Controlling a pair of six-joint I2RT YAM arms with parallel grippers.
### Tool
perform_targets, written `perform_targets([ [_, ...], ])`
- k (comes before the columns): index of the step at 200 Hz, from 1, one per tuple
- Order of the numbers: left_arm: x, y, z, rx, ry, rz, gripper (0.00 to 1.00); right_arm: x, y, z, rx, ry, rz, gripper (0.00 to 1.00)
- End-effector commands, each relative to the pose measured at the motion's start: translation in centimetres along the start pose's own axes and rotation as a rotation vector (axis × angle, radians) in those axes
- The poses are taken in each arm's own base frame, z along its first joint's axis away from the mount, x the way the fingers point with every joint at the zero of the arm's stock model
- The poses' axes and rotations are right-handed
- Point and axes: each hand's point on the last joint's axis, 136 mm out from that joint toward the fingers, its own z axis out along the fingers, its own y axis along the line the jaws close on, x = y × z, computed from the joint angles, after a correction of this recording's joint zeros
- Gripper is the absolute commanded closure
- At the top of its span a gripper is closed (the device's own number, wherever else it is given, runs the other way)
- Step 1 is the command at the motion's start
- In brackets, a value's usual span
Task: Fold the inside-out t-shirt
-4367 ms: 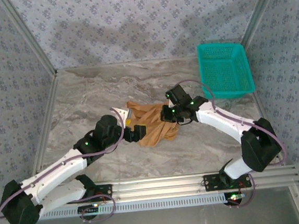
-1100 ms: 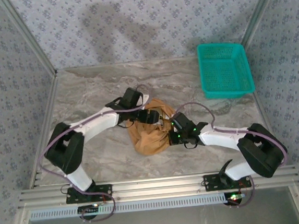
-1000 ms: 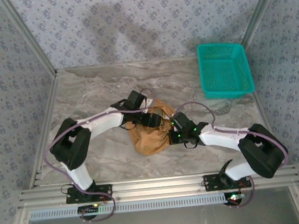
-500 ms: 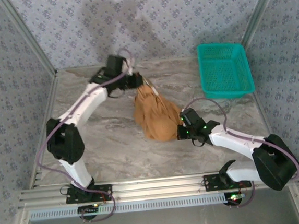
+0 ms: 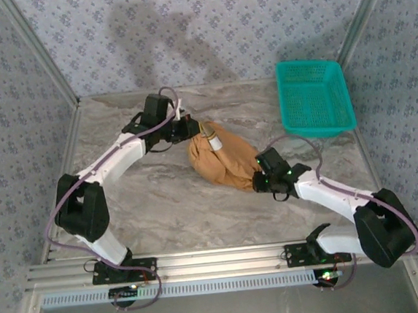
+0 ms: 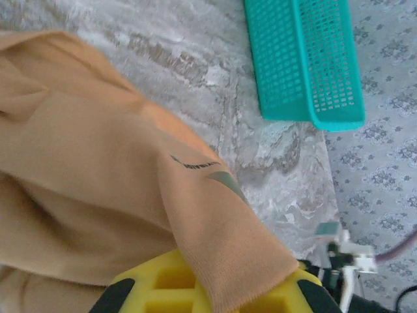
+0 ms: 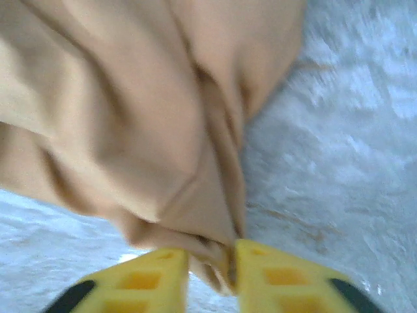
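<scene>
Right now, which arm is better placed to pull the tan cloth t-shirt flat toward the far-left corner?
Left. Its gripper, jaws shut, pinches the far end of the tan cloth t-shirt, nearer that corner. The right gripper holds the bundle's near-right end, farther away.

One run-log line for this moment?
t-shirt: bunched, between both arms | left gripper: shut on t-shirt | right gripper: fabric between jaws

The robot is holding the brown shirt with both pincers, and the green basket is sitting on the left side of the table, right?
Not quite. The green basket sits on the right side of the table, at the far right corner, as the top view shows. The rest holds: the left pincer and the right pincer each hold an end of the brown shirt.
</scene>
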Motion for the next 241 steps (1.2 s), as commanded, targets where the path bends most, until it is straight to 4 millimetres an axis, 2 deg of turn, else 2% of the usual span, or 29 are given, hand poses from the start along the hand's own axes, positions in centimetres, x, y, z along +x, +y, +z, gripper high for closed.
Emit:
perform_targets([
  [1, -1.2, -3.4, -0.2, 0.114, -0.043, 0.027, 1.00, -2.7, 4.2, -2.2, -0.133, -0.057, 0.015, 0.70],
  [19, -1.0, -3.1, 0.0, 0.088, -0.032, 0.020, 1.00, -4.5, 8.2, -3.4, -0.283, -0.099, 0.037, 0.80],
  [34, -1.1, -3.2, -0.1, 0.078, -0.035, 0.018, 1.00, -5.8, 11.5, -4.0, -0.383, -0.129, 0.025, 0.85],
  [57, -1.4, -3.6, -0.6, 0.074, -0.046, 0.020, 1.00, -7.5, 14.0, -2.3, -0.402, -0.133, 0.016, 0.90],
  [84, -1.7, -4.6, -1.6, 0.077, -0.060, 0.031, 1.00, -10.0, 13.9, 2.0, -0.317, -0.153, 0.067, 0.99],
  [98, -1.7, -5.2, -2.2, 0.083, -0.068, 0.038, 1.00, -11.9, 12.0, 4.5, -0.201, -0.203, 0.124, 1.00],
  [111, -1.6, -5.7, -2.5, 0.091, -0.072, 0.048, 1.00, -13.5, 10.5, 6.3, -0.124, -0.240, 0.176, 0.96],
  [121, -1.5, -6.0, -2.8, 0.095, -0.072, 0.054, 1.00, -14.3, 10.4, 7.3, -0.132, -0.242, 0.213, 0.89],
  [141, -1.2, -5.9, -2.9, 0.090, -0.070, 0.054, 1.00, -14.1, 11.9, 9.1, -0.200, -0.200, 0.246, 0.57],
  [150, -1.2, -5.7, -2.8, 0.083, -0.070, 0.055, 1.00, -13.6, 13.0, 9.5, -0.246, -0.185, 0.240, 0.48],
  [160, -1.1, -5.2, -2.7, 0.070, -0.069, 0.052, 1.00, -12.6, 13.9, 9.7, -0.278, -0.170, 0.225, 0.43],
  [183, -1.4, -4.6, -2.5, 0.060, -0.068, 0.040, 1.00, -11.1, 15.0, 9.1, -0.313, -0.174, 0.163, 0.39],
  [203, -1.6, -4.2, -2.3, 0.055, -0.067, 0.037, 1.00, -10.4, 15.7, 7.6, -0.363, -0.190, 0.131, 0.39],
  [218, -1.9, -3.6, -2.2, 0.043, -0.069, 0.026, 1.00, -9.9, 15.3, 6.1, -0.353, -0.207, 0.119, 0.41],
  [241, -2.2, -2.7, -2.0, 0.029, -0.071, 0.010, 1.00, -9.3, 13.5, 4.0, -0.298, -0.238, 0.094, 0.50],
])
